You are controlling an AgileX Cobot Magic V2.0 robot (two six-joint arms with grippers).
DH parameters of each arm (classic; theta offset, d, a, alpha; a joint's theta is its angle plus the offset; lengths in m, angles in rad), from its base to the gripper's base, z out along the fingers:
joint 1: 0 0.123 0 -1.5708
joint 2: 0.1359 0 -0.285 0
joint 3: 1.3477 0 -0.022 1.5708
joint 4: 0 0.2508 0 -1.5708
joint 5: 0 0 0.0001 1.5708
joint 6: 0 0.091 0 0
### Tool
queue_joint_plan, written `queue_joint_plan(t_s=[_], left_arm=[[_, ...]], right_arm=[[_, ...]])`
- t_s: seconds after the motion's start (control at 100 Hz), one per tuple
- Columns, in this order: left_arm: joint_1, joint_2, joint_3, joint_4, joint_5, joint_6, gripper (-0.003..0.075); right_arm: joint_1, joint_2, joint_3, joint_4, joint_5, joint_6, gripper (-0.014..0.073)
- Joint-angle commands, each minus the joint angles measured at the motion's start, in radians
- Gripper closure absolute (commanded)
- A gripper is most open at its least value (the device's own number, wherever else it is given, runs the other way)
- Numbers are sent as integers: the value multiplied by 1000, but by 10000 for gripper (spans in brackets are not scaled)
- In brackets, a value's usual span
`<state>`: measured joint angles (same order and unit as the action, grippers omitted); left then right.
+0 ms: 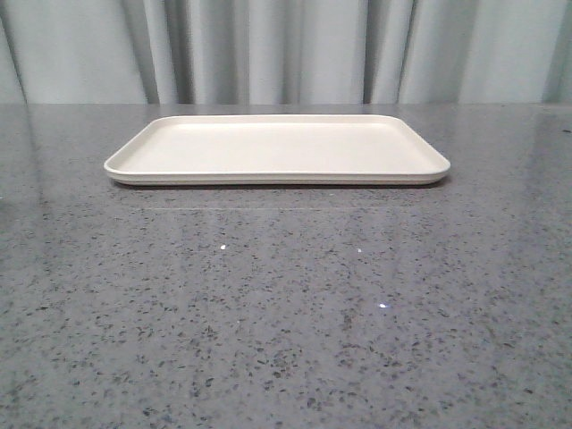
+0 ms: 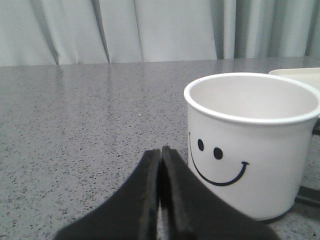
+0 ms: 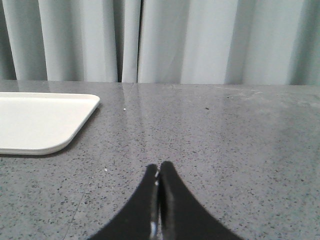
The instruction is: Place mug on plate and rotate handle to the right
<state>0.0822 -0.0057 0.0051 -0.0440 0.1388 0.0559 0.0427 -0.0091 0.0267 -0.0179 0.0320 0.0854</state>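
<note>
A cream-white rectangular plate is lying bare at the far middle of the speckled grey counter, while the white smiley-face mug is standing upright on the counter just beside the left gripper, out of the front camera's sight; a corner of the plate is showing just beyond the mug's rim, and only a sliver of its black handle is peeking out on the side toward the plate. Both the left gripper and the right gripper are sitting with jaws pressed together, holding nothing. The task appears to be at its opening step: the left jaws will likely need to be parting and closing on the mug before carrying it onto the plate
</note>
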Motion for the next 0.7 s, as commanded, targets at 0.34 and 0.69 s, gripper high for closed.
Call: queue_joint_plan(t_s=[0.34,0.69], left_arm=[[-2,-32,4,-11,-113,-2,739],[-2,-32,4,-11,-139,-2,739]], right_arm=[[0,-22,0,-11,-76,-4,662],[0,-22,0,-11,-77,-4,662]])
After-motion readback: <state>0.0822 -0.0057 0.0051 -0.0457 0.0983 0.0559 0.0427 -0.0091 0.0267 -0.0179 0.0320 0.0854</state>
